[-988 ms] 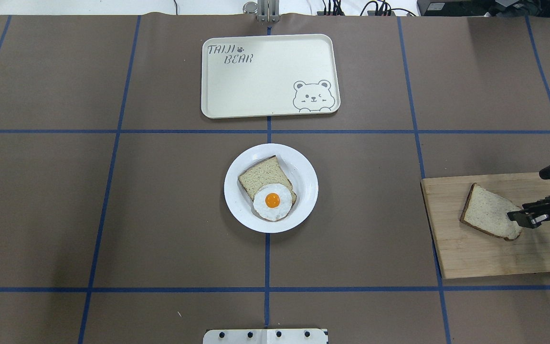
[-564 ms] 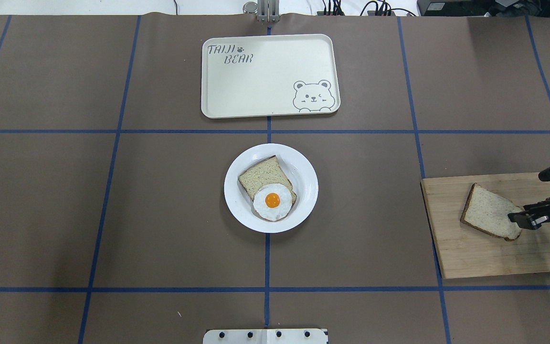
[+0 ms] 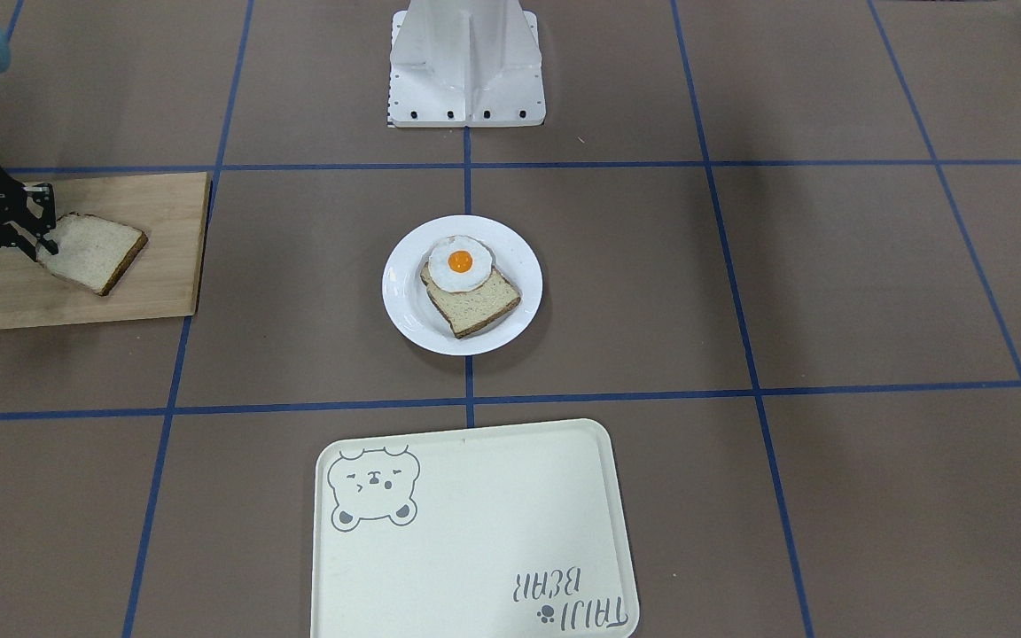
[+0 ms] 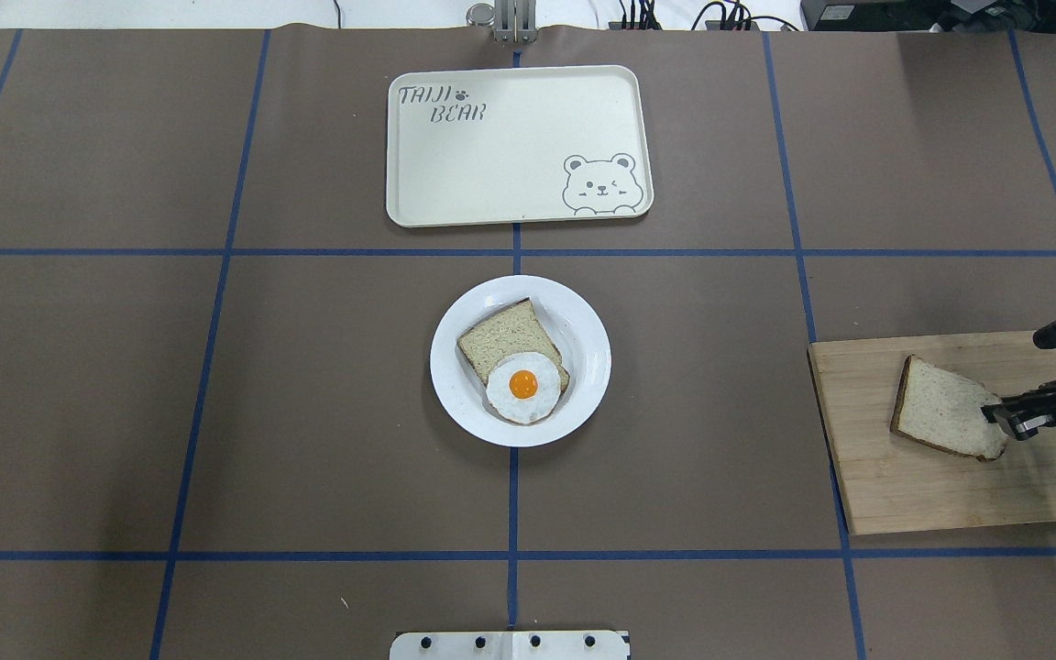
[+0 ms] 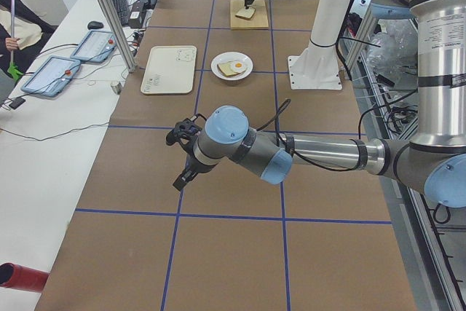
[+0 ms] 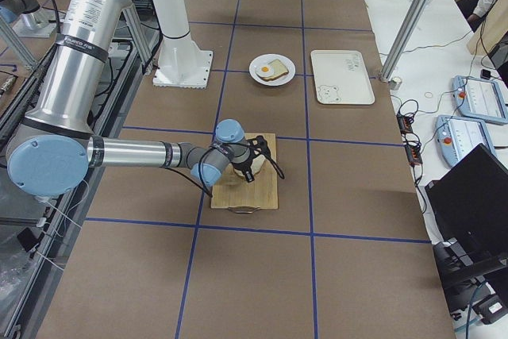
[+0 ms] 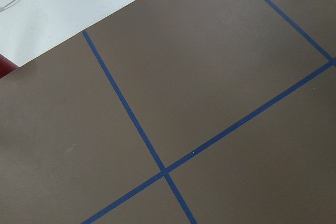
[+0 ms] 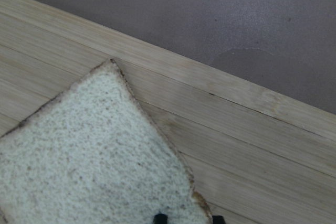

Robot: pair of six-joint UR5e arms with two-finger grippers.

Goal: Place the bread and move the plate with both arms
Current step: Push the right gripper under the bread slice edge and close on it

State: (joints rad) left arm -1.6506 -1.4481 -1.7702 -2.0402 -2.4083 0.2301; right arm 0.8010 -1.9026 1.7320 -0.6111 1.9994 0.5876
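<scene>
Bread (image 4: 945,408) is being pinched at its corner by my right pincer (image 4: 1005,422) over the wooden board (image 4: 950,495); the tray (image 4: 510,147) reads "TAIJI BEAR". My left pincer (image 5: 183,172) is spread.

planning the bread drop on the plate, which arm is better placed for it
Right. The right tool is closing on the bread's edge over the cutting board; the left tool hangs over the table far from bread and plate.
</scene>
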